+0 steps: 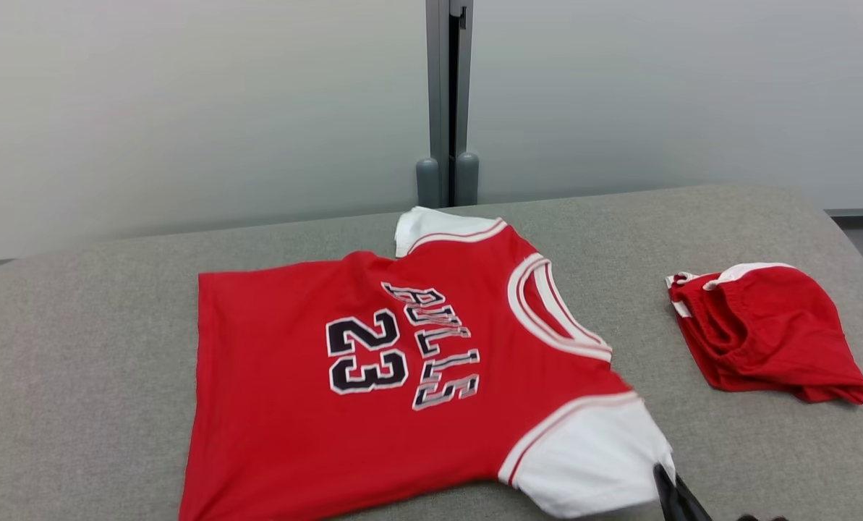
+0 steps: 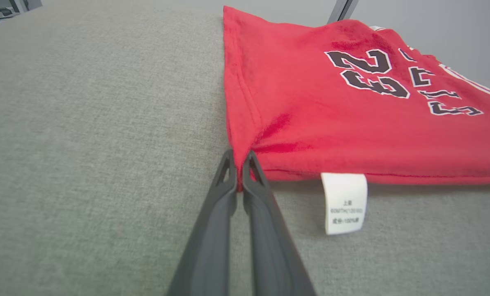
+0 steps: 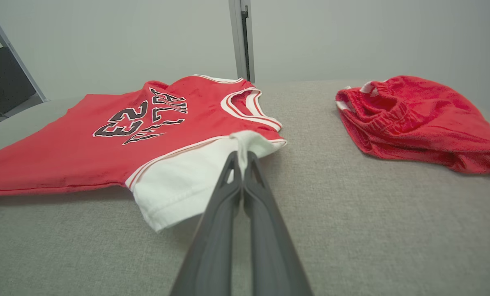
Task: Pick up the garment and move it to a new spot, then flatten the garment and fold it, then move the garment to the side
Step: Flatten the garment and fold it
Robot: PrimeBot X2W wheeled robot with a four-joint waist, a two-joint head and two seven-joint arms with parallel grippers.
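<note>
Head view: a red jersey (image 1: 272, 420) with white sleeves, a black "23" and "BULLS", lies spread on the grey desk (image 1: 77, 362)
Left wrist view: the left gripper (image 2: 240, 166) is clenched on the jersey's hem corner, just beside its white care label (image 2: 344, 203)
Right wrist view: the right gripper (image 3: 241, 158) pinches the jersey's white sleeve edge

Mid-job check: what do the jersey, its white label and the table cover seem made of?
The jersey looks like soft matte knit with a slightly fuzzy nap, likely cotton or a blend. The white label is smooth flat printed tape, maybe synthetic. The table cover is grey woven fabric, matte, its speckled weave visible.
</note>
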